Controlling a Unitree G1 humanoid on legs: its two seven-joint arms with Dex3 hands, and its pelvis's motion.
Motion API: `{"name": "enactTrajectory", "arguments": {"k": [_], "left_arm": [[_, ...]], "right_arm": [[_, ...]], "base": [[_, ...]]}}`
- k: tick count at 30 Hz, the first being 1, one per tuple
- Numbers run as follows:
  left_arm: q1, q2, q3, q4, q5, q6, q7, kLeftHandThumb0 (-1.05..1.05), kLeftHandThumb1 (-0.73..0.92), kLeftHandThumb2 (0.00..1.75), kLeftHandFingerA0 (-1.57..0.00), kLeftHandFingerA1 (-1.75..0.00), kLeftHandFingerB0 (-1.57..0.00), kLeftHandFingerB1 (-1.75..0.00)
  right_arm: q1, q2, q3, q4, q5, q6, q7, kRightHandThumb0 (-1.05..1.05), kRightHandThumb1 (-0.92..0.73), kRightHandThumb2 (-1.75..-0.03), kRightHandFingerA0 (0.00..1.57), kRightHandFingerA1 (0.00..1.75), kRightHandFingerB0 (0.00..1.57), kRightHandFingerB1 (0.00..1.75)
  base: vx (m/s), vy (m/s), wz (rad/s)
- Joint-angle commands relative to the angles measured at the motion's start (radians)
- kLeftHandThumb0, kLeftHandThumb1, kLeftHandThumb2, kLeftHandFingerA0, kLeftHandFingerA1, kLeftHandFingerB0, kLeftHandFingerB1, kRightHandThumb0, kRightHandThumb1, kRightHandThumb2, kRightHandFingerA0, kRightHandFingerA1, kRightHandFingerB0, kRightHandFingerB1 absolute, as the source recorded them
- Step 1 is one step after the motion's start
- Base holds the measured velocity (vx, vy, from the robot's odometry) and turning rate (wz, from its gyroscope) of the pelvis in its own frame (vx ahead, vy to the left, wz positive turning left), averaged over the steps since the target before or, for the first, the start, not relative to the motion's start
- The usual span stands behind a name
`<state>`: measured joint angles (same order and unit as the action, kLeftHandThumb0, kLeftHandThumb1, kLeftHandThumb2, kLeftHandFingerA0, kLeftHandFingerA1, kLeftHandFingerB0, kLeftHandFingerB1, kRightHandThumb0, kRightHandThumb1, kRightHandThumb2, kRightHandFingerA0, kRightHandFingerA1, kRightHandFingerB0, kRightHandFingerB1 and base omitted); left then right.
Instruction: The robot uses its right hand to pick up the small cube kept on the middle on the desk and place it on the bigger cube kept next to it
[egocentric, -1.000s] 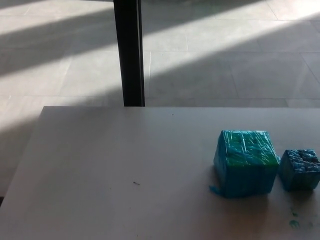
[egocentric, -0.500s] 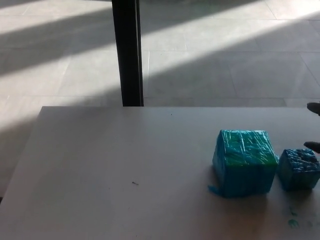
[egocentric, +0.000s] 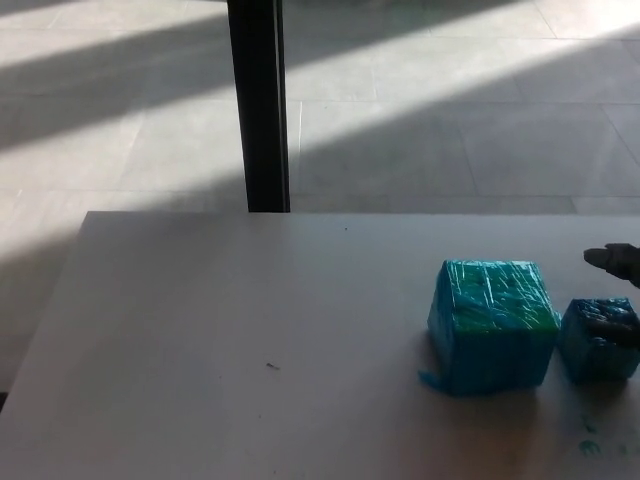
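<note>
Black fingertips of the right hand (egocentric: 618, 262) had pushed farther in from the right edge than half a second before, one above the small cube (egocentric: 600, 338) and one at its top; so little showed that I could not tell whether the fingers were apart or closed. The cube sat untouched on the desk (egocentric: 250, 340), just beside the bigger cube (egocentric: 492, 322). The reach seemed underway, the grasp not yet made. No left hand showed.
</note>
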<state>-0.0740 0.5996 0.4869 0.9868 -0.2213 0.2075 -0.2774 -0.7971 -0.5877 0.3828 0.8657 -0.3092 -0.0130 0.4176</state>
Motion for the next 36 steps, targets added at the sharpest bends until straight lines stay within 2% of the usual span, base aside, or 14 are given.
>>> {"name": "enactTrajectory", "arguments": {"k": [1, 13, 21, 26, 29, 31, 36], "left_arm": [[-0.003, 0.027, 0.003, 0.007, -0.009, 0.006, -0.002, -0.94, 0.91, 0.68, -0.42, -0.53, -0.37, -0.38], [-0.017, 0.035, -0.005, 0.021, -0.007, 0.001, -0.015, -0.94, 0.91, 0.68, -0.40, -0.52, -0.35, -0.38], [-0.012, 0.038, -0.007, 0.014, -0.010, 0.002, -0.024, -0.94, 0.91, 0.68, -0.39, -0.53, -0.36, -0.38], [-0.013, 0.037, -0.009, 0.016, -0.005, -0.002, -0.017, -0.96, 0.91, 0.68, -0.40, -0.54, -0.36, -0.38], [-0.022, 0.037, -0.004, 0.015, -0.011, 0.012, -0.010, -0.95, 0.90, 0.68, -0.42, -0.53, -0.37, -0.38], [-0.027, 0.039, -0.008, 0.025, -0.006, 0.004, -0.014, -0.98, 0.90, 0.68, -0.40, -0.53, -0.36, -0.38], [-0.024, 0.042, -0.022, 0.035, 0.001, -0.015, -0.035, -0.98, 0.90, 0.68, -0.39, -0.56, -0.36, -0.39]], "right_arm": [[0.019, 0.003, 0.004, 0.046, -0.045, -0.037, -0.006, -0.93, -0.53, -0.89, 0.00, 0.04, 0.00, 0.00], [0.028, 0.059, 0.039, 0.073, -0.116, -0.065, -0.059, -0.89, -0.51, -0.88, 0.00, 0.00, 0.00, 0.04], [0.008, 0.104, 0.020, 0.092, -0.113, -0.054, -0.089, -0.85, -0.48, -0.86, 0.00, 0.00, 0.00, 0.07], [0.006, 0.081, 0.043, 0.124, -0.158, -0.048, -0.105, -0.84, -0.49, -0.83, 0.00, 0.00, 0.00, 0.07], [-0.002, 0.066, 0.051, 0.152, -0.175, -0.035, -0.103, -0.74, -0.43, -0.80, 0.00, 0.09, 0.02, 0.12], [-0.007, 0.057, 0.056, 0.168, -0.183, -0.028, -0.097, -0.76, -0.45, -0.80, 0.00, 0.06, 0.08, 0.10], [-0.012, 0.028, 0.105, 0.206, -0.231, 0.000, -0.080, -0.79, -0.48, -0.81, 0.00, 0.05, 0.07, 0.13]], "base": [[0.00, 0.000, 0.00], [0.00, 0.000, 0.00], [0.00, 0.000, 0.00], [0.00, 0.000, 0.00], [0.00, 0.000, 0.00], [0.00, 0.000, 0.00], [0.00, 0.000, 0.00]]}}
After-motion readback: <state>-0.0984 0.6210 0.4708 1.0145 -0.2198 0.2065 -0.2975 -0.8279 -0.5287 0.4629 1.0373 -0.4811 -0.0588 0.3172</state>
